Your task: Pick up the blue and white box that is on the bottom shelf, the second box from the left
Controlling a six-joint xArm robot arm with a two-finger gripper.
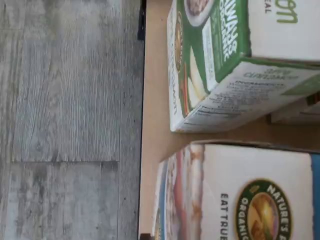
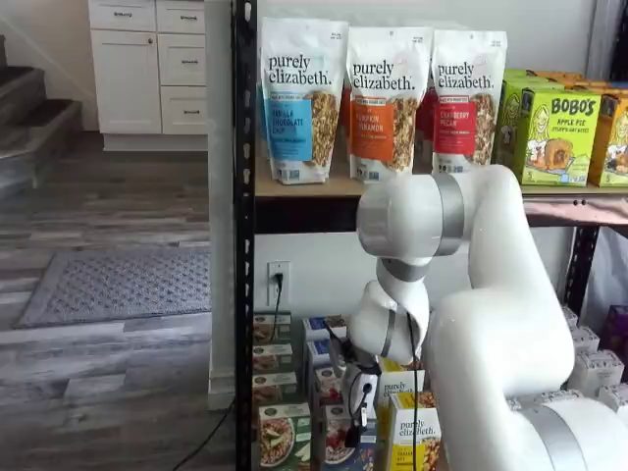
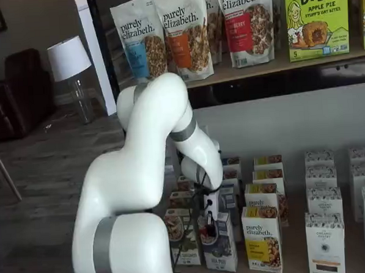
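From where I sit, the end effector (image 3: 210,224) is down at the blue and white box (image 3: 219,252) at the front edge of the bottom shelf (image 3: 287,270), between the green carton (image 3: 187,246) and the yellow one (image 3: 262,237). The box stands upright, so the way in is straight down. The fingers are apart.
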